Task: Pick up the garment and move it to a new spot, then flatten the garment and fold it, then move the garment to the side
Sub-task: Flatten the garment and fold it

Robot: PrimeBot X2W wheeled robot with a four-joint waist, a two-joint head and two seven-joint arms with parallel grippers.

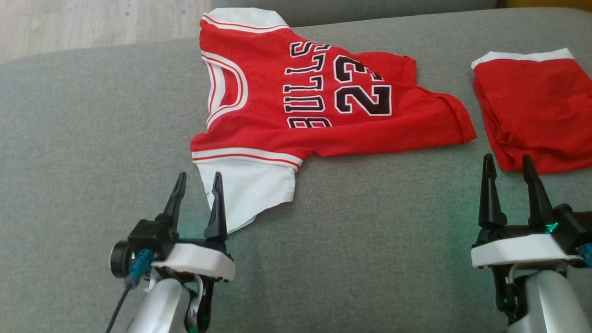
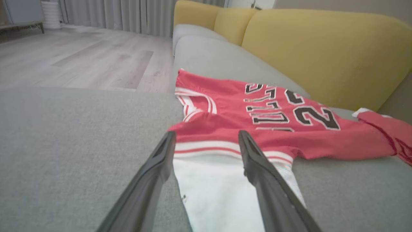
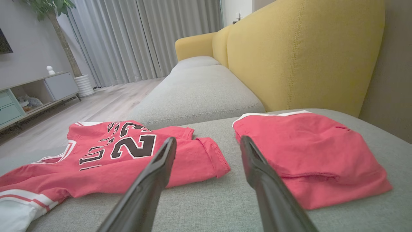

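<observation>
Pick-up step, I reckon: left gripper (image 1: 199, 178) at white sleeve (image 1: 249, 189) of jersey (image 1: 296, 92), right gripper (image 1: 507, 159) near its hem (image 1: 462, 121), both wide open, empty. Next: pinch cloth.

Red jersey (image 1: 268, 69) spread on the grey sofa (image 1: 92, 138).
It lies sideways, mostly flat, "BULLS 23" facing up, its white-trimmed neck to the left, a white sleeve at the near side and the hem rumpled at right.

Head camera overhead; wrist cameras low, seemingly close, sharing jersey (image 1: 333, 138)

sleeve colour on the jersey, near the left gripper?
White, with red-striped trim, on the jersey sleeve; head view shows it best.
</observation>
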